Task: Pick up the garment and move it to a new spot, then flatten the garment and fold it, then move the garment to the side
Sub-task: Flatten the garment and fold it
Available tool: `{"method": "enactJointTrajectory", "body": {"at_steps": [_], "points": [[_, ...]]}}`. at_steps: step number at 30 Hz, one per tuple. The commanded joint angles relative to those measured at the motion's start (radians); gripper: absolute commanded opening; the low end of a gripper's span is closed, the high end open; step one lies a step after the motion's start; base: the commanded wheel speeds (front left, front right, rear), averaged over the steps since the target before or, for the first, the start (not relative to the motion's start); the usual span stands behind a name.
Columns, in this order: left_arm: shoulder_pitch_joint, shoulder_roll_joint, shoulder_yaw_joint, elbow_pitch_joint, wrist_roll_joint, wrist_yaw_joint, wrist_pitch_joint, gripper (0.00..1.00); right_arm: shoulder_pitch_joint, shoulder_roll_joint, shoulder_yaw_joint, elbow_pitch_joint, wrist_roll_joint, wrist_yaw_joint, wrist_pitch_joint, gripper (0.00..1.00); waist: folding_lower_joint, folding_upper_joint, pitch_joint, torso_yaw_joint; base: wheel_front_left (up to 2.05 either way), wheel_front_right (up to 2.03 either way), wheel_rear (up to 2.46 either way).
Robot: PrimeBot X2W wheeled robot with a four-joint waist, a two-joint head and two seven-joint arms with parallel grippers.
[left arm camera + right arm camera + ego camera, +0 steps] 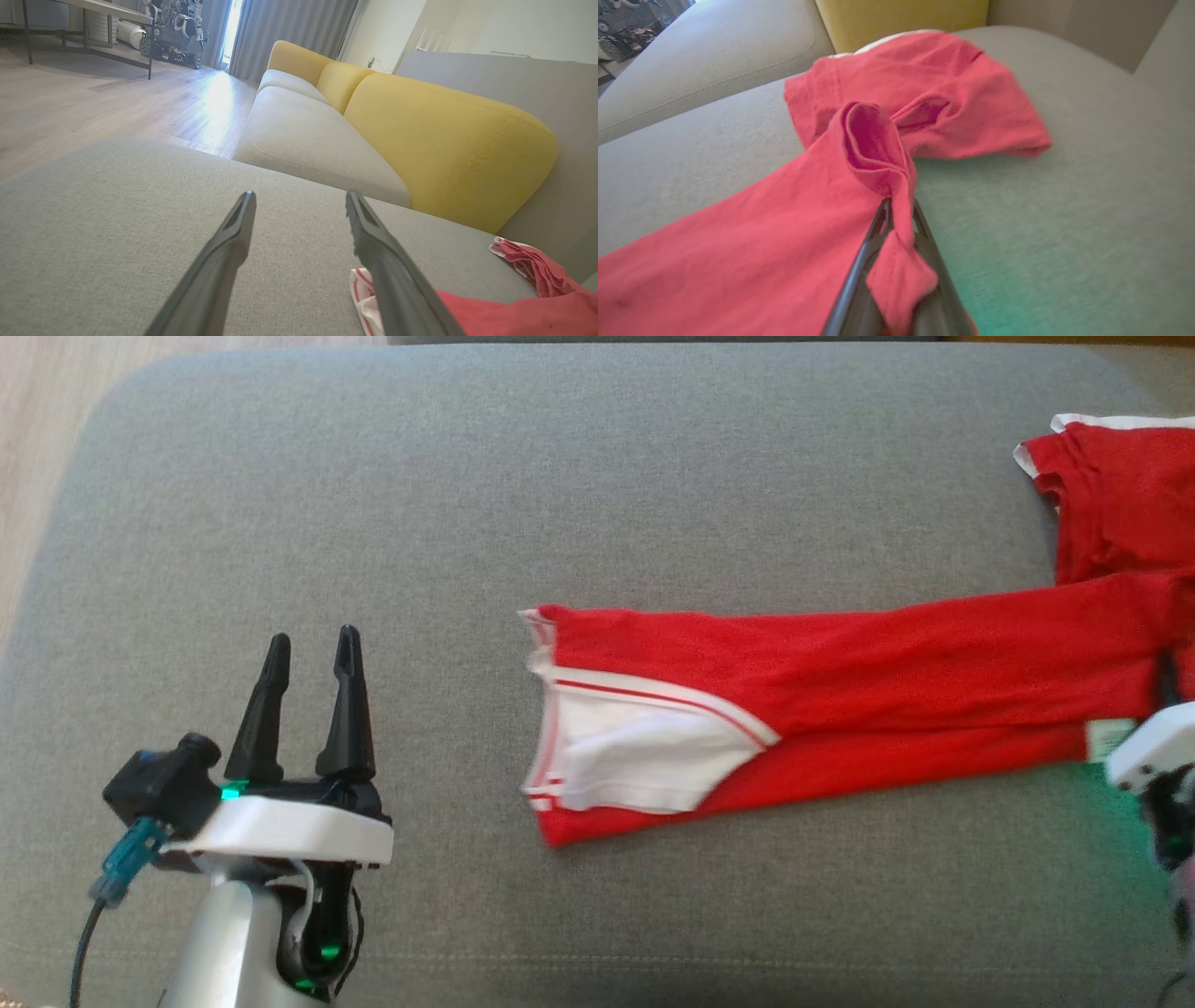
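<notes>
Red garment (pixel 840 681), one, pinched by right tool (pixel 900 206), left tool (pixel 313 637) spread wide

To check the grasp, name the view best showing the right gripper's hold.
Right wrist view: the right gripper pinches a fold of the garment. Head view: its white body at the edge, fingers partly hidden. Left wrist view: garment's striped end.

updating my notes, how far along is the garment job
Done: little; the red cloth garment with white trim lies stretched but rumpled on the grey fabric cushion. In hand: the right gripper is shut on a fold of it; the left gripper hangs open, apart. Left: flattening, folding, moving aside.
</notes>
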Motion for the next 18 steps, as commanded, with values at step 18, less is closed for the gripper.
{"method": "enactJointTrajectory", "body": {"at_steps": [18], "points": [[0.031, 0.006, 0.037, -0.030, -0.007, 0.007, -0.009, 1.00, -0.080, 0.122, -0.013, -0.129, -0.134, 0.002, -0.040, 0.00, 0.0000, 0.0000, -0.098, -0.043, 0.00, 0.00, 0.00]]}}
